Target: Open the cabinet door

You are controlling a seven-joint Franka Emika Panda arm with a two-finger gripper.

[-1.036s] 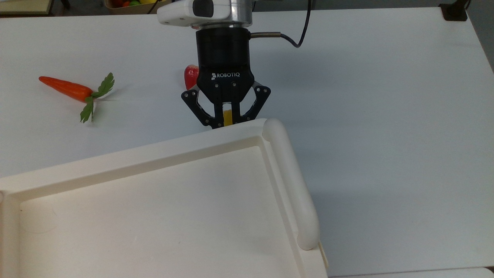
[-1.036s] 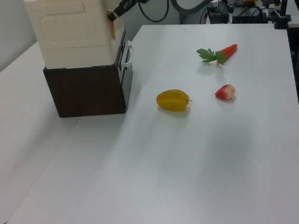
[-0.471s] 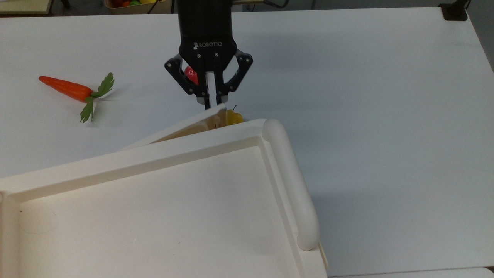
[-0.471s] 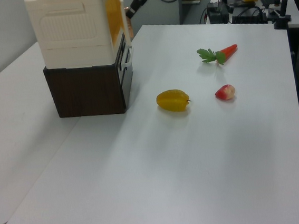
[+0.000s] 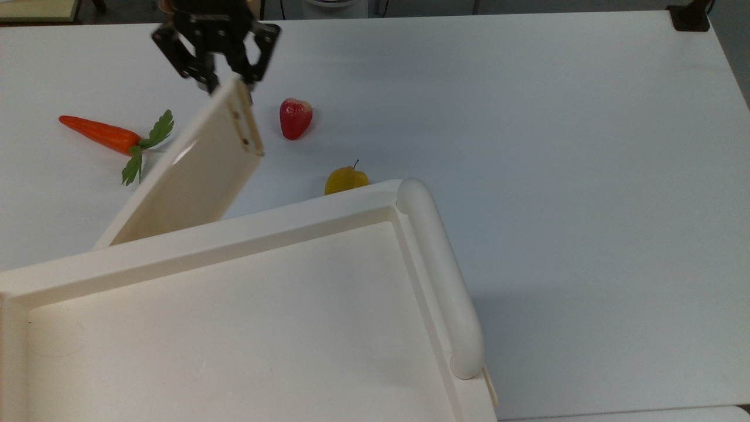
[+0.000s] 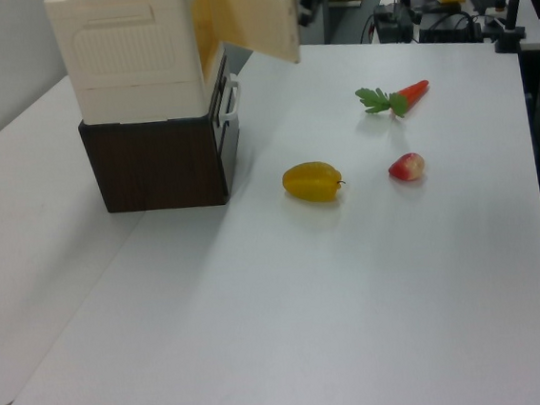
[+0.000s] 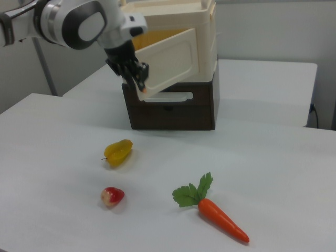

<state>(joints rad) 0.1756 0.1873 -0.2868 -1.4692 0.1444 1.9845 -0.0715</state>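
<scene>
The cabinet (image 5: pixel 246 231) is a cream-white box with a tray-like top; it sits on a dark brown base (image 6: pixel 156 161). Its cabinet door (image 5: pixel 193 167) stands swung wide open, reaching out from the front toward the top view's upper left. Small dark dots run along its free edge. My gripper (image 5: pixel 227 89) is opening at that free edge. In the left view the cabinet door (image 6: pixel 257 17) juts right from the cabinet (image 6: pixel 127 54), with the gripper (image 6: pixel 305 8) at its end. In the right view the gripper (image 7: pixel 140 84) is by the cabinet door (image 7: pixel 168 60) at its lower left corner.
On the white table lie a carrot (image 5: pixel 99 133), a red strawberry (image 5: pixel 295 117) and a yellow fruit (image 5: pixel 345 179), all in front of the cabinet. A thick rounded bar (image 5: pixel 439 275) runs along the cabinet top's right edge. The arm (image 7: pixel 79 21) reaches in from the right view's left.
The gripper has pulled back and toward the top view's left, now letting go of the door's edge. The door went from closed, to ajar, to wide open. The fruits have not moved.
</scene>
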